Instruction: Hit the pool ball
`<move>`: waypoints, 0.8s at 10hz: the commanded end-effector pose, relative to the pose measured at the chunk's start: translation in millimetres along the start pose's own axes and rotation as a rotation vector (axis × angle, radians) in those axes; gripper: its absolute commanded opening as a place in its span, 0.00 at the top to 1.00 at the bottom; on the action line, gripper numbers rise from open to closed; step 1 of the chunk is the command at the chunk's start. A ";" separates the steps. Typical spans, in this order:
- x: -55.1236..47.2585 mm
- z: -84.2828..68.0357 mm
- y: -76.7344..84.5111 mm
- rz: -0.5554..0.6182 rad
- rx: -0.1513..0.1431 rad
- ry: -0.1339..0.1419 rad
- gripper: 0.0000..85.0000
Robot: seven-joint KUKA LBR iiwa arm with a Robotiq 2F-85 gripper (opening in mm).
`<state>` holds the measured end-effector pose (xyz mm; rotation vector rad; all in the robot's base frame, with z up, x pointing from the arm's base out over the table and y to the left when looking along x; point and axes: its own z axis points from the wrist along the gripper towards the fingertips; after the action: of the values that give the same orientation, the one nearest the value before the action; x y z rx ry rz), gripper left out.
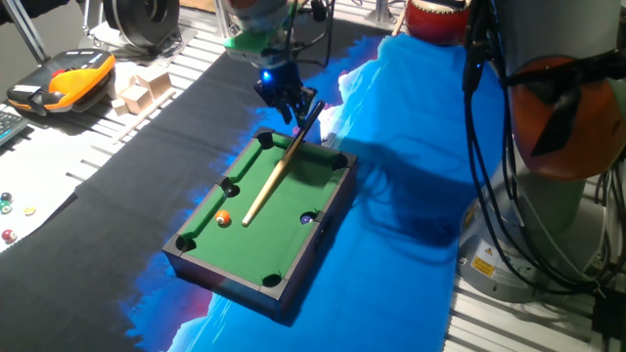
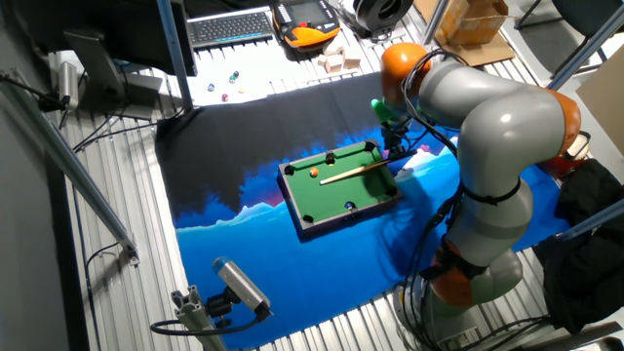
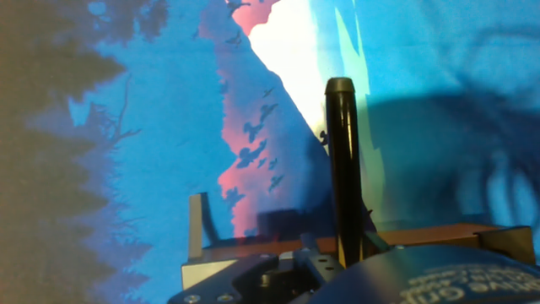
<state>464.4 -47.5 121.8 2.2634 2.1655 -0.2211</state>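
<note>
1. Reaching for the dark back end of the cue stick (image 1: 277, 168), with the gripper (image 1: 290, 106) part open, just past the far end of the mini pool table (image 1: 208, 274).
2. Hanging over that far end of the mini pool table, at the rim between the two far corner holes.
3. Slanting down from the gripper onto the green felt of the mini pool table, with the tan tip lying near the middle.
4. Sitting on the green felt of the mini pool table: the pool ball (image 1: 224, 218), small, orange and shiny, near the long side rail away from the big grey robot body (image 2: 504, 136).
5. Resting just beside the tan tip, but not touching it, with a little green showing between them.
6. Lying near the other long side of the mini pool table: a small dark ball (image 1: 307, 218) close to a side hole.
7. Spreading out under the mini pool table: a blue and black cloth (image 1: 411, 147).
8. Showing in the hand view: the black butt of the cue stick (image 3: 341, 160) sticking up past the gripper, with the blue and pink cloth (image 3: 169, 110) behind it.
9. Lying well away from the mini pool table: some wooden blocks (image 1: 140, 90) and an orange and black controller (image 1: 61, 81).
</note>
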 end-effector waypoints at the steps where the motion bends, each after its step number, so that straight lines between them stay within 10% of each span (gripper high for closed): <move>1: 0.2 1.6 -0.7 0.000 -0.001 0.001 0.40; 8: 1.6 13.0 -7.6 -0.009 -0.003 0.003 0.40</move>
<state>454.7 -47.5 109.0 2.2517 2.1779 -0.2267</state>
